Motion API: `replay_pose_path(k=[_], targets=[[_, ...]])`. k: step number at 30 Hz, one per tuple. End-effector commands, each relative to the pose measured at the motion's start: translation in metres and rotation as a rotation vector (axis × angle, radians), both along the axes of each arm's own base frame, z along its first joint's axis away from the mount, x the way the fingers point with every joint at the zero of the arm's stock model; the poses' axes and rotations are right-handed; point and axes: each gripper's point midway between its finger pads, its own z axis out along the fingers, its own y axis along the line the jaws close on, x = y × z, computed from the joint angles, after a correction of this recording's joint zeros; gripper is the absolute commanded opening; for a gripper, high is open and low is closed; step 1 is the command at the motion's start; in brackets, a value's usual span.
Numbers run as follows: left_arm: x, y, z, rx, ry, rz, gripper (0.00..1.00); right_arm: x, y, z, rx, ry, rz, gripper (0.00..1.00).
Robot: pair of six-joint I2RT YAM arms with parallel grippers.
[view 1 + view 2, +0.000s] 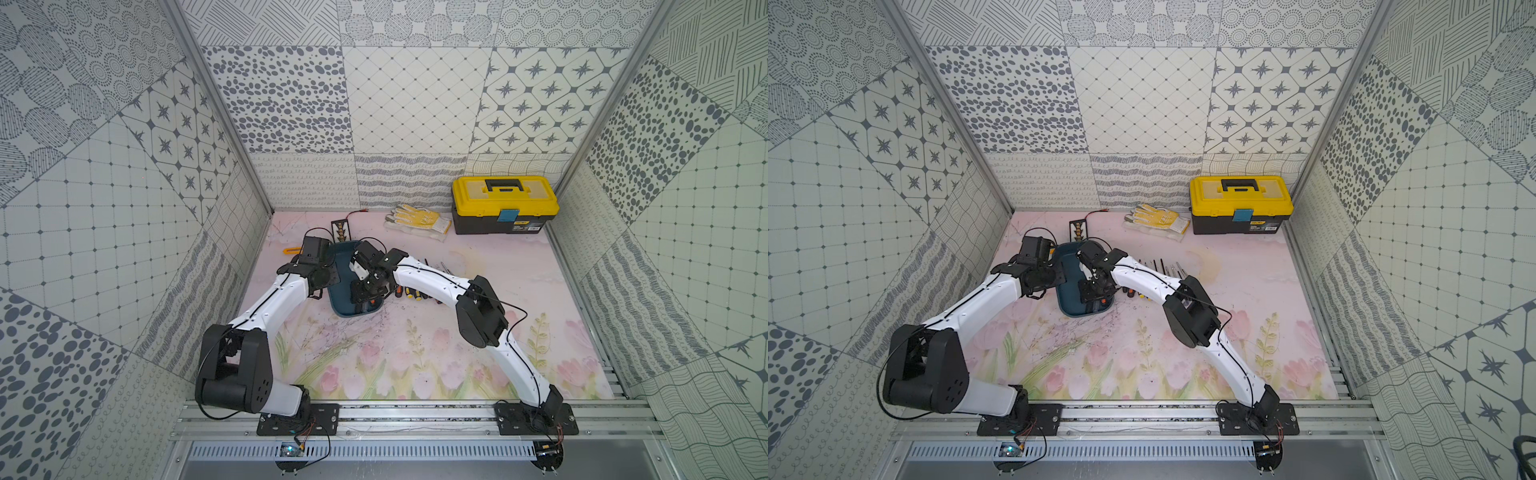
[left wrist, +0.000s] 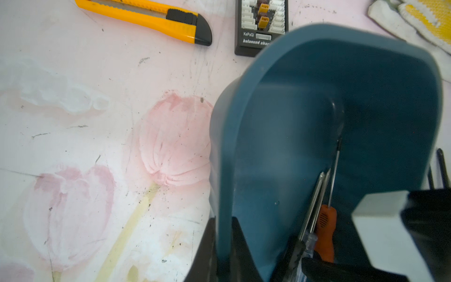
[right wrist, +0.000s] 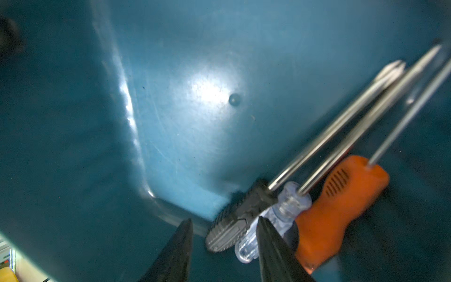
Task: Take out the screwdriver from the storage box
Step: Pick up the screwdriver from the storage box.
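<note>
The job is partly through, by the look of it. A row of screwdrivers (image 1: 409, 293) already lies on the counter (image 1: 415, 353) just beside the storage box (image 1: 345, 309), on the right arm's side of it. None of them touches the box.

Three more lie inside the box, bunched against one of its long walls with their handles at one end. They are a black-handled screwdriver (image 3: 234, 219), a clear-handled screwdriver (image 3: 288, 202) and an orange-handled screwdriver (image 3: 341, 207).

The left end effector (image 2: 222, 239) is clamped tight on the box's side wall, one finger inside and one outside. It seems to be steadying the box.

The right end effector (image 3: 224, 219) is down inside the box, its fingers about half apart. The butt of the black handle sits between them and the clear handle is at the edge of one finger. A gap shows between the other finger and the black handle, so nothing is gripped yet.

What is left, as I judge it, is to close on a handle and lift that screwdriver over the box's rim. It then goes on the counter beside the box, and the same follows for the other two if all are meant to come out. The handles lie touching, so the fingers may pinch two at once.
</note>
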Motion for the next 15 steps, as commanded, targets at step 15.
replay_pose_path(k=[15], targets=[[0.016, -0.007, 0.013, -0.041, -0.080, -0.001, 0.00, -0.011, -0.001, -0.048, -0.128, 0.084, 0.022, 0.40]])
